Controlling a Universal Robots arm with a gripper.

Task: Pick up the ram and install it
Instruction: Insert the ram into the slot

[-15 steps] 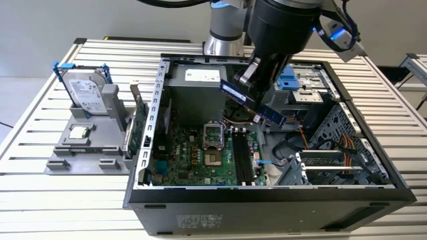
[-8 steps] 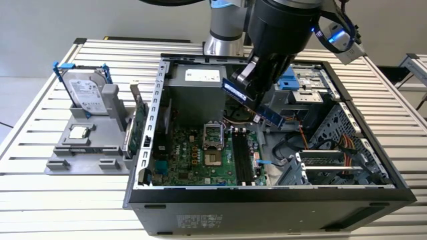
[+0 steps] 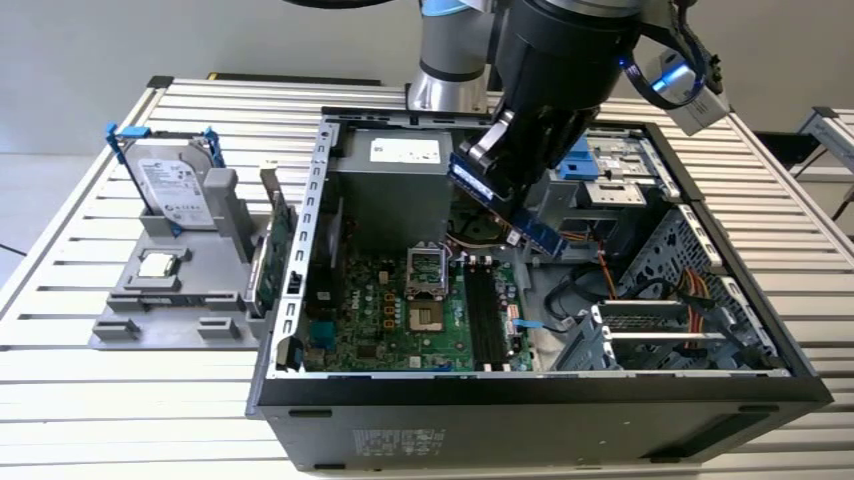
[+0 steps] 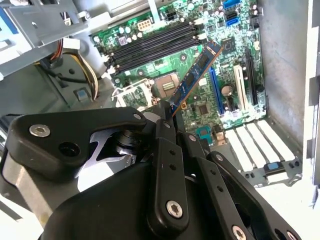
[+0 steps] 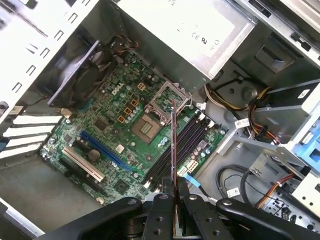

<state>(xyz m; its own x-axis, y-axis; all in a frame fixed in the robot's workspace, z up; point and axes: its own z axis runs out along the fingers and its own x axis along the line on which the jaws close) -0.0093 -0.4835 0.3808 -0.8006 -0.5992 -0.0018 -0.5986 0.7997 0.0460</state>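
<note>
On the exterior view's left, a grey stand (image 3: 134, 325) sits on the tabletop (image 3: 80, 400). It holds a silver hard drive (image 3: 174, 185), and a green card (image 3: 276, 255) stands just beside it. Next comes the open computer case (image 3: 534, 420), with a green board (image 3: 380, 315) lying flat inside. Long black slots (image 3: 485, 315) run along the board, and they look empty. Up in the air above the board, the tool (image 3: 505, 160) is closed tight on the ram (image 3: 527, 225). It pinches it near the middle, so the ram sticks out on both sides of the tool's tips. In the exterior view the ram's long side slopes down toward the exterior view's right, so it is tilted, not flat. In the second wrist view the ram (image 4: 197, 72) reaches out toward the slots (image 4: 150, 42) but sits at a slant to them, not lined up. It touches nothing but the tool, and I think it is not in any slot yet.
</note>
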